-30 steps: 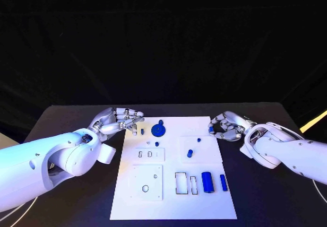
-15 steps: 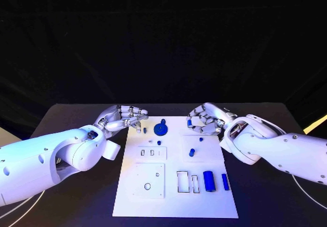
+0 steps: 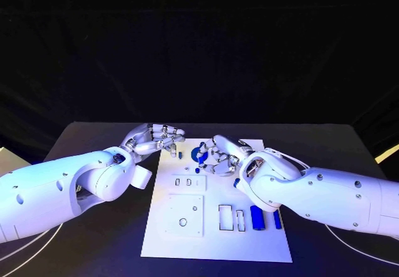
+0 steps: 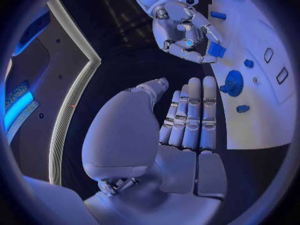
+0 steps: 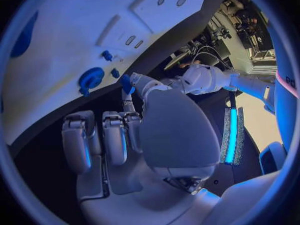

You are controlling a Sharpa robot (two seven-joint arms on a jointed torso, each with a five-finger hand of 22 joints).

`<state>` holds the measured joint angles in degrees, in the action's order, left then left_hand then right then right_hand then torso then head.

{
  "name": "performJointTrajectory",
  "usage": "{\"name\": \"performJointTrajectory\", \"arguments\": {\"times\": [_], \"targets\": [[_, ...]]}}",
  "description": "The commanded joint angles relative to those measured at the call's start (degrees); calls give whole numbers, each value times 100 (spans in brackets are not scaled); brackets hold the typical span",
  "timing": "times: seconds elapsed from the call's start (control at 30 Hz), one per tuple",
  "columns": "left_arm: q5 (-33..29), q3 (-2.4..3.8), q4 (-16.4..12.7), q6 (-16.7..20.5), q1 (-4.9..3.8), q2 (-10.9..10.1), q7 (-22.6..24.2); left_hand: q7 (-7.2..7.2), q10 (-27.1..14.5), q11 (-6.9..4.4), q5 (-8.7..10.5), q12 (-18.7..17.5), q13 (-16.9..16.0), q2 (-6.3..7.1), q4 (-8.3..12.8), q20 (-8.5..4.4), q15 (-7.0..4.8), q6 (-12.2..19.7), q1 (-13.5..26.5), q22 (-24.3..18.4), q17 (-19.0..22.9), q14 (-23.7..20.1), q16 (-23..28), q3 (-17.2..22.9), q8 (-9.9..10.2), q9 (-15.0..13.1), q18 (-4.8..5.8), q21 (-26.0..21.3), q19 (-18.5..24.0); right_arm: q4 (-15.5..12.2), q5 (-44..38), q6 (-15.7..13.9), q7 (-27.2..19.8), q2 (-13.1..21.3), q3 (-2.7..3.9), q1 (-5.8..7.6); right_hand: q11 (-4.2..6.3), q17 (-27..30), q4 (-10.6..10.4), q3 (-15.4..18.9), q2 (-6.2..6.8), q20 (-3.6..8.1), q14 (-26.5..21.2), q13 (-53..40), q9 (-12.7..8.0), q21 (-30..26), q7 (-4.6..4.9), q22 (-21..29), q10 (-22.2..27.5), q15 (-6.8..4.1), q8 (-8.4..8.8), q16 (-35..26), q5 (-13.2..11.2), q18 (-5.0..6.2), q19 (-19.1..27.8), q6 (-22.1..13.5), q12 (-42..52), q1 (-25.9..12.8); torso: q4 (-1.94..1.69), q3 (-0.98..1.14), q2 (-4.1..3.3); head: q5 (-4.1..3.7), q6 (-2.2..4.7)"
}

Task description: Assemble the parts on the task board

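Now my right hand (image 3: 218, 160) pinches a blue part (image 4: 216, 49) over the board (image 3: 218, 242); left hand (image 3: 156, 140) hovers empty, fingers apart. Align squarely before pressing.

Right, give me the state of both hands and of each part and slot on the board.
left hand: open, holds nothing, by the far left corner of the task board.
right hand: pinches a small blue part above the board.
blue gear: flat on the board, no hand on it.
blue cylinder: lying on its side, loose.
rectangular slot: empty.
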<state>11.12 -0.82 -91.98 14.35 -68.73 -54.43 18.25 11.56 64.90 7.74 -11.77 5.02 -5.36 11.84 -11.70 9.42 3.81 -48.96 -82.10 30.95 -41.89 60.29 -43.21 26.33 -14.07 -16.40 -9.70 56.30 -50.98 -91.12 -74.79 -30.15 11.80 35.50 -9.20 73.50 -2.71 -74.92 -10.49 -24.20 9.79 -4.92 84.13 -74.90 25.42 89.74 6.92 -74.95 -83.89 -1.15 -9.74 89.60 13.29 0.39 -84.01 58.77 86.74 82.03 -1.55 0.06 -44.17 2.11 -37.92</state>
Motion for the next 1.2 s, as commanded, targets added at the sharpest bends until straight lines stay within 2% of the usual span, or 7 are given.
{"name": "performJointTrajectory", "arguments": {"times": [0.03,0.3,0.5,0.87,1.2], "targets": [[17,2,-21,-4,-3,14,-9,-10,90,-22,17,55,-24,-32,-6,-19,-27,0,13,11,-12,24,-63,37,27,-14,-89,35,30,36,-314,94,420,-128,-13,-90,43,-1436,10,-40,-31,38,570,-1134,24,26,-2,-1505,-309,-46,-30,16,-26,-39,-599,43,-34,-27,3,4,-10,31,-25],[17,1,-45,8,-3,19,-28,-32,202,-56,20,165,-83,-34,6,-39,-53,-13,22,24,-41,48,-132,32,21,-33,-89,70,28,125,-526,200,650,-377,-41,-315,42,-1436,11,-41,-14,39,570,-1156,24,26,-1,-1505,-325,-45,-32,15,-36,-39,-599,37,-14,-45,-3,9,-17,57,-81],[17,1,-51,6,-4,14,-34,-32,202,-56,20,165,-83,-34,6,-39,-53,-13,22,24,-41,48,-132,32,21,-33,-89,70,28,153,-683,228,760,-458,-49,-419,43,-1436,10,-40,18,40,570,-1161,28,26,-3,-1505,-329,-46,-44,15,-55,-39,-599,41,-11,-86,0,12,-12,63,-131],[18,1,-50,10,-4,2,-41,-37,225,-65,21,194,-99,-32,9,-44,-58,-18,27,27,-48,48,-148,28,19,-38,-89,78,29,170,-790,337,782,-514,-57,-521,46,-1438,0,-26,83,43,571,-1157,31,26,-8,-1505,-326,-49,-63,16,-98,-39,-599,41,-17,-170,5,16,-9,89,-176],[18,1,-45,5,-4,-6,-46,-42,244,-73,21,219,-114,-33,13,-48,-63,-21,26,28,-53,45,-158,27,18,-42,-88,84,30,179,-872,365,814,-506,-59,-549,48,-1442,-17,-10,137,45,572,-1153,30,26,-10,-1505,-322,-51,-76,17,-186,-39,-599,28,-23,-247,3,14,-6,93,-185]]}}
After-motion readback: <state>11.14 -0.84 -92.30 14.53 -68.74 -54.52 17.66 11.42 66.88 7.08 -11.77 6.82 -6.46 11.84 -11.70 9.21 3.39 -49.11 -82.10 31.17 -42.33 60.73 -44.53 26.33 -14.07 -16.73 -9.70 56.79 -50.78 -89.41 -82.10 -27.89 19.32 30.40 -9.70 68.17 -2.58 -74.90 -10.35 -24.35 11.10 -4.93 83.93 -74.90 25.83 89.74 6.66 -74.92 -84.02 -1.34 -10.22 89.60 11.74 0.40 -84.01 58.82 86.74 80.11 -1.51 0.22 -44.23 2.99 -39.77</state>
